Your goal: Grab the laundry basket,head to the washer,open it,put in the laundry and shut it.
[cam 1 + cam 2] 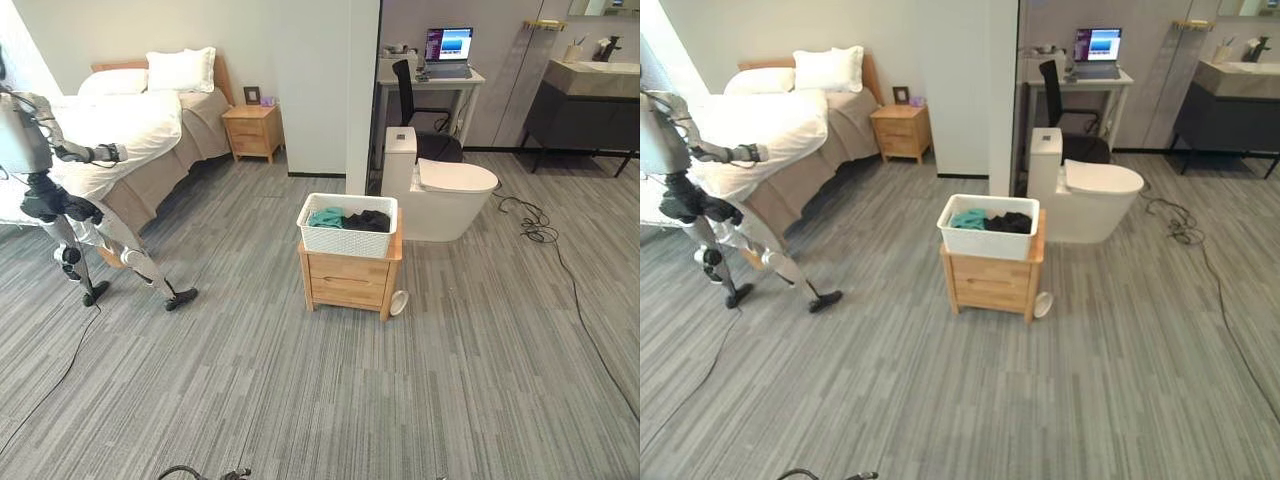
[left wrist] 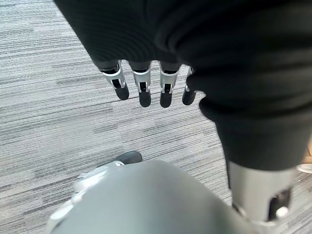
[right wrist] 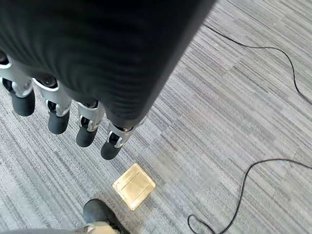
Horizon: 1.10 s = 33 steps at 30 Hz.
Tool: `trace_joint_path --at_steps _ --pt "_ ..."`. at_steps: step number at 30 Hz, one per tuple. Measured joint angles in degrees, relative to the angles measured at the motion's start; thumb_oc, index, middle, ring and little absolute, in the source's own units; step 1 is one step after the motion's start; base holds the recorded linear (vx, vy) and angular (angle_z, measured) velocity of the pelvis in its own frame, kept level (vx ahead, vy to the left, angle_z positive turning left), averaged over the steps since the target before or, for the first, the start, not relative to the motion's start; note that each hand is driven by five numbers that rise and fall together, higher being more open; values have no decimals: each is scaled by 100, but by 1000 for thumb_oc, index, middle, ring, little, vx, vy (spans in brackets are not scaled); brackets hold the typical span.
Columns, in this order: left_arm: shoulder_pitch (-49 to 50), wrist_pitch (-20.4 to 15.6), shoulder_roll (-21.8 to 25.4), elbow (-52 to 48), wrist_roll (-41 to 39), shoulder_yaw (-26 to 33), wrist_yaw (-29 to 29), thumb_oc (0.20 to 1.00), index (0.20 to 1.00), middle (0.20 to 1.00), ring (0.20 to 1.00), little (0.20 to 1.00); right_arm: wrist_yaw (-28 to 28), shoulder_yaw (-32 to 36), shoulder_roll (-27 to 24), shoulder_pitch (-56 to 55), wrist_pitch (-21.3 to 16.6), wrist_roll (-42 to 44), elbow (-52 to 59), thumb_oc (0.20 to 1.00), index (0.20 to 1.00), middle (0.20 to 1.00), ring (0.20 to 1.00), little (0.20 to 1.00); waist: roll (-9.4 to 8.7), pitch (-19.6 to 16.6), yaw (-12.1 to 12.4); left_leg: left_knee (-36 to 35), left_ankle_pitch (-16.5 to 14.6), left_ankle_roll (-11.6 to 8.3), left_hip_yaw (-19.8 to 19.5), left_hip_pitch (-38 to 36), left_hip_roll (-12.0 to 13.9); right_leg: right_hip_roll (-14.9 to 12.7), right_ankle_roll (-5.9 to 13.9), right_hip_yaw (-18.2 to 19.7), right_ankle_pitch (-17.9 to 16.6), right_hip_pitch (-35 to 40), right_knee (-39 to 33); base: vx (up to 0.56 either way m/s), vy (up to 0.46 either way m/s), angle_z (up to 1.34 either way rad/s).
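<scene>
- There's the white laundry basket (image 1: 346,232), sitting square on top of a small wooden cabinet (image 1: 349,279) in the middle of the grey striped floor (image 1: 300,400).
- Inside the basket: a teal garment (image 1: 326,217) on the left, dark clothes (image 1: 368,221) on the right, heaped to about the rim.
- Just behind and to the right of the cabinet stands a white toilet (image 1: 445,195), lid down.
- Far left, a bed (image 1: 140,120) with white bedding and pillows, a wooden nightstand (image 1: 252,131) beside it.
- Far right, a desk (image 1: 428,80) carrying an open laptop (image 1: 448,50), a black chair (image 1: 420,120) tucked in front, and a dark vanity (image 1: 585,105) further right.
- Another humanoid robot (image 1: 60,200) stands at the left by the bed.
- Left hand (image 2: 144,87): fingers hanging straight and relaxed over bare floor, holding nothing.
- Right hand (image 3: 61,117): fingers likewise loose and extended, empty, above a brass floor plate (image 3: 134,186).
- Both hands are well apart from the basket.
</scene>
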<state>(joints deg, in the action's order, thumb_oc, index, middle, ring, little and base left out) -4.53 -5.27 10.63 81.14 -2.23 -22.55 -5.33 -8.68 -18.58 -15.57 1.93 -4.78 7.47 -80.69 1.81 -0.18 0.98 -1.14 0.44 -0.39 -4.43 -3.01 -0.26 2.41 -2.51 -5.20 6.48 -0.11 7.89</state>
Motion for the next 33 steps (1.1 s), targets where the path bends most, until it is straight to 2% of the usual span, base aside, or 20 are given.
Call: trace_joint_path --at_steps 8,13,25,26,27,28,29,30,31,32,33 --pt "-218 10 31 76 -75 154 0 1000 1000 1000 1000 1000 -8 -54 -10 211 8 -43 -78 1000 1000 1000 1000 1000 -102 303 74 104 -11 -71 -89 116 16 17 -86 -58 122 -123 253 19 -51 4" --pt "-217 9 30 67 -167 150 7 1000 1000 1000 1000 1000 -8 -64 -32 227 8 -50 -73 1000 1000 1000 1000 1000 -98 319 109 103 7 -97 -166 113 9 -9 -127 -154 235 -179 382 47 -26 10" --pt "-246 10 38 76 -174 156 10 1000 1000 1000 1000 1000 -14 -150 -26 293 6 -157 -72 1000 1000 1000 1000 1000 -101 320 129 247 46 -157 -288 231 1 -2 -165 -195 262 -212 398 14 -57 3" --pt "-261 9 36 87 -179 157 10 1000 1000 1000 1000 1000 -13 -184 -35 304 4 -155 -82 1000 1000 1000 1000 1000 -110 340 139 377 43 -232 -307 320 -1 44 -186 -153 285 -254 443 -16 -88 25" --pt "-358 18 59 117 -179 156 13 1000 1000 1000 1000 1000 -14 -190 -15 364 1 -156 -89 1000 1000 1000 1000 1000 -199 428 132 827 66 -338 -428 618 -100 23 -226 -122 310 -331 507 -34 -92 25" --pt "-363 18 62 119 -179 157 13 1000 1000 1000 1000 1000 -14 -190 -14 367 1 -156 -89 1000 1000 1000 1000 1000 -202 434 133 855 69 -344 -436 629 -107 21 -227 -121 310 -333 507 -37 -86 30" --pt "-529 9 156 115 -222 181 13 1000 1000 1000 1000 1000 -19 -240 -4 453 4 -159 -119 1000 1000 1000 1000 1000 -427 602 255 1536 311 -683 -503 1053 -291 -137 -403 -116 238 -311 440 39 -84 18" --pt "-635 23 160 120 -228 183 13 1000 1000 1000 1000 1000 -15 -275 -38 444 2 -159 -128 1000 1000 1000 1000 1000 -508 680 247 1958 381 -734 -483 1289 -377 -184 -416 -201 106 -244 339 67 -49 25" --pt "-682 24 154 147 -236 205 14 1000 1000 1000 1000 1000 -14 -284 -50 451 15 -161 -137 1000 1000 1000 1000 1000 -507 729 280 2250 473 -749 -445 1475 -396 -167 -456 -200 82 -179 244 217 -31 31" --pt "-733 11 157 145 -242 259 14 1000 1000 1000 1000 1000 -14 -302 -58 425 24 -163 -196 1000 1000 1000 1000 1000 -516 741 260 2607 512 -740 -60 1730 -285 -192 -569 -387 -8 -41 -7 281 -5 36" --pt "-740 32 178 183 -241 293 15 1000 1000 1000 1000 1000 -12 -300 -40 415 56 -173 -273 1000 1000 1000 1000 1000 -517 738 241 2374 503 -718 284 1799 -151 -189 -538 -471 9 70 -229 408 17 55"
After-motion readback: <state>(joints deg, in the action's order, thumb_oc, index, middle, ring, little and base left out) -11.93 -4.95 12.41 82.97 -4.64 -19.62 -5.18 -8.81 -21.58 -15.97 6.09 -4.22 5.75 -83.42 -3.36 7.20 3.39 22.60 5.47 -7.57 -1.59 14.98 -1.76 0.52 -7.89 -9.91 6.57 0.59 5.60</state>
